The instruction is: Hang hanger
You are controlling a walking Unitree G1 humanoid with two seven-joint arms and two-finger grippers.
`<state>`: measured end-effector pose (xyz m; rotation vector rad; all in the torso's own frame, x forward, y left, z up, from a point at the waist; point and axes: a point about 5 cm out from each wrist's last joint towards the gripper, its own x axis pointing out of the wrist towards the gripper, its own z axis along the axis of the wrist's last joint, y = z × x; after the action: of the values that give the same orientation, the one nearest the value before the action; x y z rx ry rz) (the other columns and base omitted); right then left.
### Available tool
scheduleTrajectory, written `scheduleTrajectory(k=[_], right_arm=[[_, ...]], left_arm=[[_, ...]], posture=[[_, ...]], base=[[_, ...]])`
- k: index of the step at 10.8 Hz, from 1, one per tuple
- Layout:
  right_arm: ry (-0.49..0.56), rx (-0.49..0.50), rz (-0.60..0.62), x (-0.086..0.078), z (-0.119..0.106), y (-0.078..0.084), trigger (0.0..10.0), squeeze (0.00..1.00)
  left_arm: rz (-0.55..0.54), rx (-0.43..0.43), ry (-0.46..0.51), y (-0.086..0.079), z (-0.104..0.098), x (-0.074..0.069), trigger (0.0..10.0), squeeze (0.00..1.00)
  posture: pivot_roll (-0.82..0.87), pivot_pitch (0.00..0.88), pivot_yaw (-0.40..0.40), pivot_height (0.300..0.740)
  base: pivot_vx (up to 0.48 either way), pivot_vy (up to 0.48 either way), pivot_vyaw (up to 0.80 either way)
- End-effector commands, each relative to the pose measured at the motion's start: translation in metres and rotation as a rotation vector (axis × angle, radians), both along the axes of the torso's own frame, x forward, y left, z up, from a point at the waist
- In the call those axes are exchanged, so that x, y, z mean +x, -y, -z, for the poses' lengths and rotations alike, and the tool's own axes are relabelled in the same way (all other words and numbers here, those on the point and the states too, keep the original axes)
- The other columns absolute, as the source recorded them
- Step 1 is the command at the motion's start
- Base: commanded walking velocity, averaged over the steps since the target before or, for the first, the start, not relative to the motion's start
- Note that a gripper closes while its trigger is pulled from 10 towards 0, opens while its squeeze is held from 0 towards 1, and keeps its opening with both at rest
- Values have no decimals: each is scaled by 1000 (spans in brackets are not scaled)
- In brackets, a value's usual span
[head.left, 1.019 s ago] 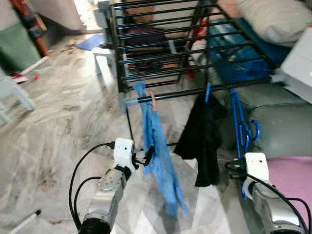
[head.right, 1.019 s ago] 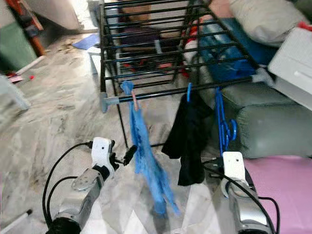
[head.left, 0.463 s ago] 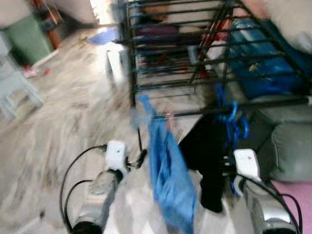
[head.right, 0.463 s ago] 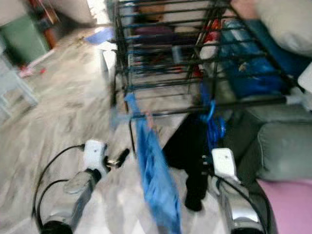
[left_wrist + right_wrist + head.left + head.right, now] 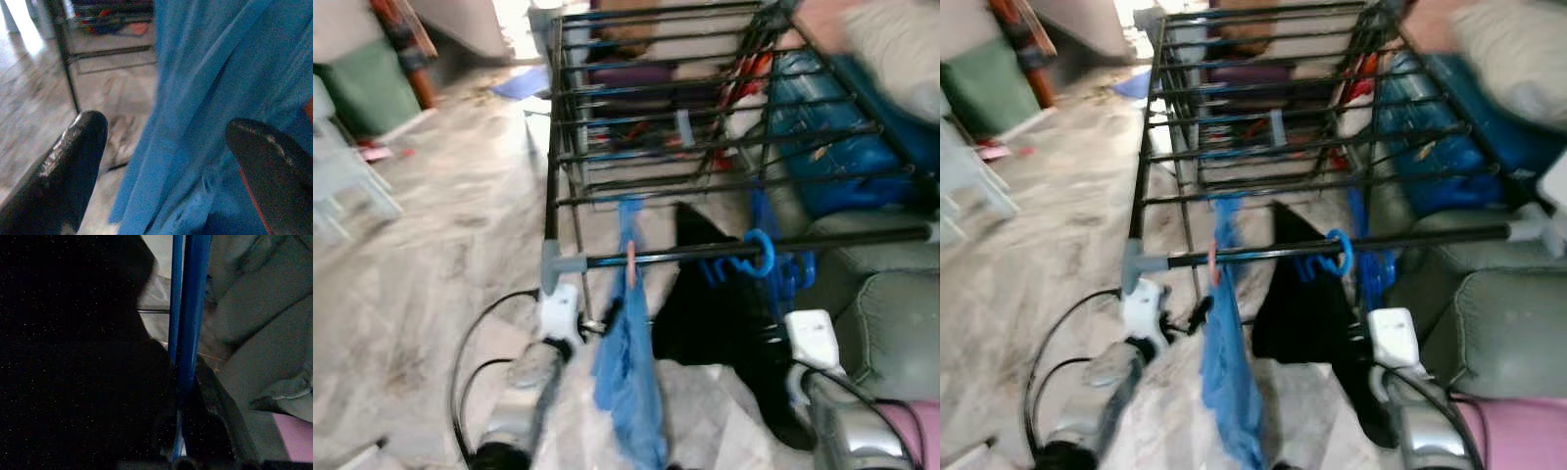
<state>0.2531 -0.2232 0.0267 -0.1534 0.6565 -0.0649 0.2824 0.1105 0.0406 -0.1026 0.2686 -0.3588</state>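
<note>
Left fingers spread wide, nothing between them but blue cloth hanging just in front; gripper body sits low beside that cloth in the head views. Right fingers: narrow, pinched on the thin blue hanger shaft that runs straight up out of the grip. One black finger visible beside the shaft, the other lost in the dark.

Hard to read: head views are motion-blurred; the right gripper tips are hidden behind the black garment. Half of the right wrist view is just black fabric, no detail.

Hanger: bright blue, slim plastic, rounded hook by the front rail of the drying rack, the black garment's blue hook on the rail to the left of it. Can't tell if the rounded hook bears on the rail.

Rack is black metal tube with parallel bars and grey end caps, standing on the marbled tile floor. Grey cushioned sofa to the right.
</note>
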Motion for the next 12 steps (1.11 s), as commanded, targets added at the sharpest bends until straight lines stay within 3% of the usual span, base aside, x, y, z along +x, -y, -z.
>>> scheduleTrajectory(k=[1, 7, 9, 12], right_arm=[[30, -22, 18, -1, -5, 4, 10000, 0], [179, -39, 178, -36, -16, 24, 10000, 0], [261, -59, 209, -34, -28, 29, 10000, 0], [288, -27, 215, -26, -35, 32, 10000, 0]], left_arm=[[-4, -1, 8, 1, -3, 2, 10000, 0], [12, -15, 11, 4, -4, 4, 10000, 0], [12, -12, 7, 4, -4, 4, 10000, 0], [10, -8, 3, 3, -3, 4, 10000, 0]], posture=[[-156, 56, 57, 740], [-174, 57, 65, 740], [-177, 55, 65, 740], [-173, 54, 68, 740]], base=[[0, 0, 0], [0, 0, 0], [0, 0, 0], [0, 0, 0]])
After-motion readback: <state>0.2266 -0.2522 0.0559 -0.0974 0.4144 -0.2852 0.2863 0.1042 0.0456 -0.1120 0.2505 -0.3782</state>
